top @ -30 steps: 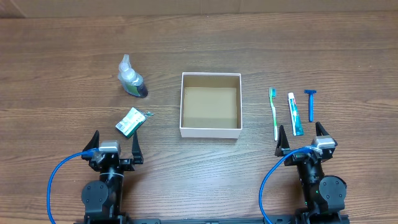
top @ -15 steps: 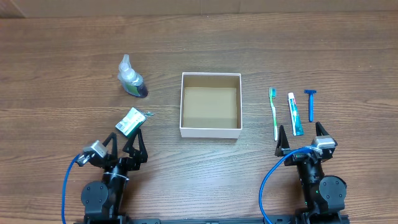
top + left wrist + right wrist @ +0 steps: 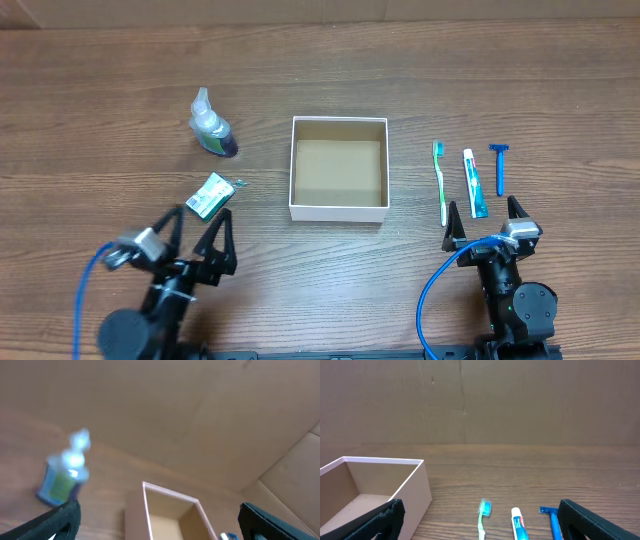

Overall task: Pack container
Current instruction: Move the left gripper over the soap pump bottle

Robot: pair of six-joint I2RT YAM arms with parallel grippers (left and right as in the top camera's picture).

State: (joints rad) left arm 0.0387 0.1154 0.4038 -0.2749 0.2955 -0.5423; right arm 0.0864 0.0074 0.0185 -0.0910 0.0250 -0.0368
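One each: container (image 3: 338, 212), bottle (image 3: 213, 127), packet (image 3: 208, 196), toothbrush (image 3: 441, 182), toothpaste tube (image 3: 474, 182), razor (image 3: 499, 168).

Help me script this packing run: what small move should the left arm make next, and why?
Probably ease the left gripper forward and down over the green packet. Its jaws stand open just short of the packet, which is the nearest item, and the container is empty, so nothing is packed yet.

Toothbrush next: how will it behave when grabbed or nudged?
The toothbrush looks thin and rigid, so it is probably light. Lying flat, it may slip from a pinch; an end nudge would likely pivot it.
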